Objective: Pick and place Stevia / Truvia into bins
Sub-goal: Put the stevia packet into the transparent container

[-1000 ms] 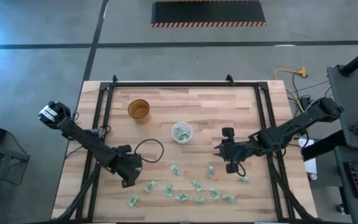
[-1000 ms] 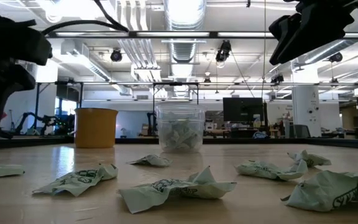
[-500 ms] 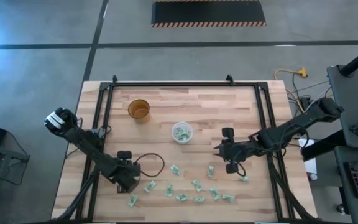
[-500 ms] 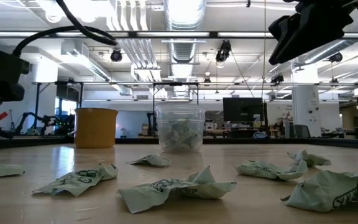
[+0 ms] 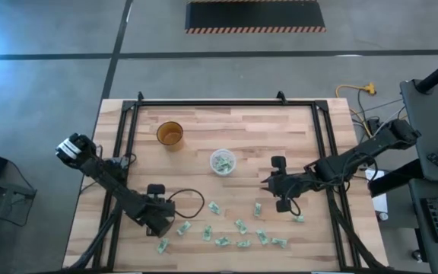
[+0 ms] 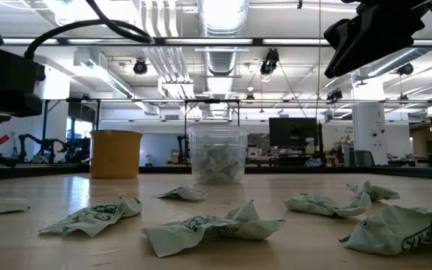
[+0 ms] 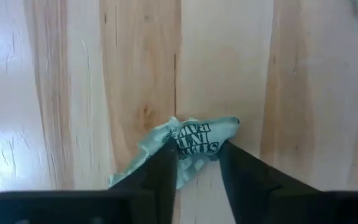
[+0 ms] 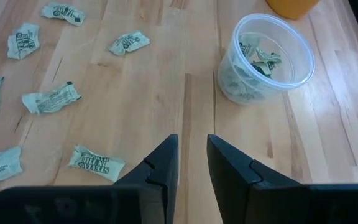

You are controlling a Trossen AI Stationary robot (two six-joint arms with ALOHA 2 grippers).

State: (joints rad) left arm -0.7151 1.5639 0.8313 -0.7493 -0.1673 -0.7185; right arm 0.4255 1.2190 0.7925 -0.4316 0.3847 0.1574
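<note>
My left gripper point(image 7: 196, 163) is down on the wooden table point(image 5: 242, 125), fingers narrowed around a crumpled pale green paper sachet point(image 7: 188, 146). My right gripper point(image 8: 191, 163) hovers, fingers nearly together, empty. Farther off stands the translucent round plastic cup point(image 8: 265, 59), sachets inside.

The sachets point(image 5: 239, 225) are pale green and white with dark print. At ten o'clock the amber cup point(image 5: 170, 134) glows; the bin point(image 5: 223, 161) is translucent whitish on blond striped wood point(image 5: 242, 129).

Grey concrete floor point(image 5: 44, 84); bright ceiling lights point(image 6: 220, 11) overhead.
</note>
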